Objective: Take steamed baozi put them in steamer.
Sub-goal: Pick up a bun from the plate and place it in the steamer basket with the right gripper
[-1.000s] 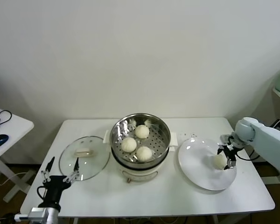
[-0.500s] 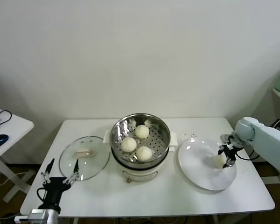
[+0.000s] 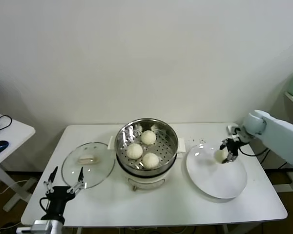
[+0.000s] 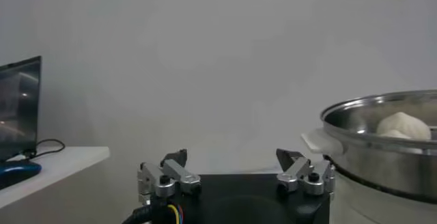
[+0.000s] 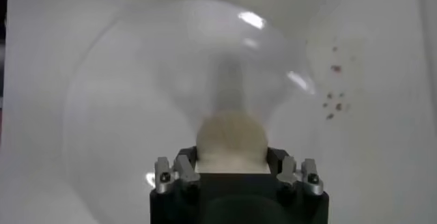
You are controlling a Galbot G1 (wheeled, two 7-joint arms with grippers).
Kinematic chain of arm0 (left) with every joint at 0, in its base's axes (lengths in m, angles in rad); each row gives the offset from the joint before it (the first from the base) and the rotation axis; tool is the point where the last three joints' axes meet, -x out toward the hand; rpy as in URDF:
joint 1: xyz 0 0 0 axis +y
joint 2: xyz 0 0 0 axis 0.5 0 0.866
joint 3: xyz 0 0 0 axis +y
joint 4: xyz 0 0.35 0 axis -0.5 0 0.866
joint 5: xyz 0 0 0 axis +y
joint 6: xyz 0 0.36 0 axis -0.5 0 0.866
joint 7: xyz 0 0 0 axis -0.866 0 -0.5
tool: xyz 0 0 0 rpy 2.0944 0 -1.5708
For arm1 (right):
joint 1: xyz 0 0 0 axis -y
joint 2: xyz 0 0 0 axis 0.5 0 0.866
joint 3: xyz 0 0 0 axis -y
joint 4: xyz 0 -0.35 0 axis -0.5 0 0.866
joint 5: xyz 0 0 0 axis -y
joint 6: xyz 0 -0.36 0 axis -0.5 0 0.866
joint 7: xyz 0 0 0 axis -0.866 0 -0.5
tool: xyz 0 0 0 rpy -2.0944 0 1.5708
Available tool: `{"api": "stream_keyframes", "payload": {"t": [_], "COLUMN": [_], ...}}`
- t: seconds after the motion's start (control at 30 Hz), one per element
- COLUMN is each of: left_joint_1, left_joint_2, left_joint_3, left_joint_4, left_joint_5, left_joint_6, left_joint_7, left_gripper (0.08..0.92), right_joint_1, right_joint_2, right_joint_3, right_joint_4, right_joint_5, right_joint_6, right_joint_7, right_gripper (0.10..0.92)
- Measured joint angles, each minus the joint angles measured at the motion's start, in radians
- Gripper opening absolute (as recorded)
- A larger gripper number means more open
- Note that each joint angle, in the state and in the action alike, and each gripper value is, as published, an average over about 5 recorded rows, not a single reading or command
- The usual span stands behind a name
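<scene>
**A:** Where's my right gripper (image 3: 226,154)?

**B:** Over the far edge of the white plate (image 3: 219,183), clamped on a steamed baozi (image 3: 219,154). In the right wrist view the bun (image 5: 231,136) sits wedged between the fingers (image 5: 183,169); its lower part is hidden behind the gripper body, so I can't see whether it touches the plate.

**A:** The other baozi?

**B:** Three lie in the steamer (image 3: 147,127), well off to that gripper's left: one at the back (image 3: 148,137), two nearer (image 3: 135,150) (image 3: 151,159). The left wrist view only catches the steamer's left side and two bun tops (image 4: 404,124); the rest is cut off.

**A:** My left gripper (image 3: 63,180)?

**B:** Parked at the table's (image 3: 156,204) near edge, fingers spread wide, nothing in them. The glass lid (image 3: 88,164) lies just beyond it.
</scene>
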Motion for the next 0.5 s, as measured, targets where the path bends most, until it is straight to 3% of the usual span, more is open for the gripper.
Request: {"api": "stream_keyframes", "payload": {"t": [0.5], "left_joint_1": [0.000], "left_joint_2": [-0.001], "left_joint_3": [0.021], "left_joint_4": [-0.019], "left_joint_5": [0.005], "left_joint_6": [-0.003], "left_joint_7": [-0.002], "left_gripper": [0.823], "right_joint_1": [0.447], "right_joint_2": [0.161], "right_joint_3": [-0.370], "right_joint_4": [0.077], "right_joint_5": [0.445], "right_joint_6": [-0.076], "right_joint_7": [0.002], "right_gripper": [0.654]}}
